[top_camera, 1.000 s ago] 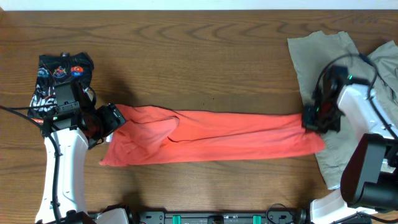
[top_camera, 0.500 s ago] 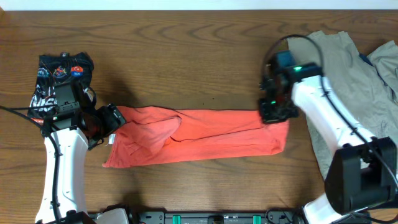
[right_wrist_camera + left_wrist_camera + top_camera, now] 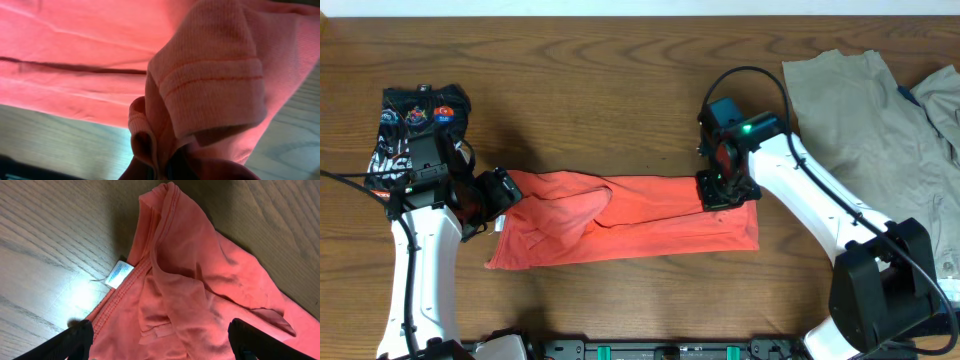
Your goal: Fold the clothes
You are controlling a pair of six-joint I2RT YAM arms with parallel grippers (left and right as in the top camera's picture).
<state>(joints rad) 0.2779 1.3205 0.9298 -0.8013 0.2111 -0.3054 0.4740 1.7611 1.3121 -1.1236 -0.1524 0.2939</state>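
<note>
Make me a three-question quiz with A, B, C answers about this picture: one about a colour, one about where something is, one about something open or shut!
1. What colour is the long shirt? A blue; B coral-red; C green.
2. Where is the khaki garment? A on the robot's right; B on its left; C under the shirt.
3. The right end effector is: A wide open; B shut on the shirt; C shut on nothing.

Answers: B, every view shows coral-red; A, it lies at the overhead view's right edge; B, the wrist view shows fabric bunched in its grip.
</note>
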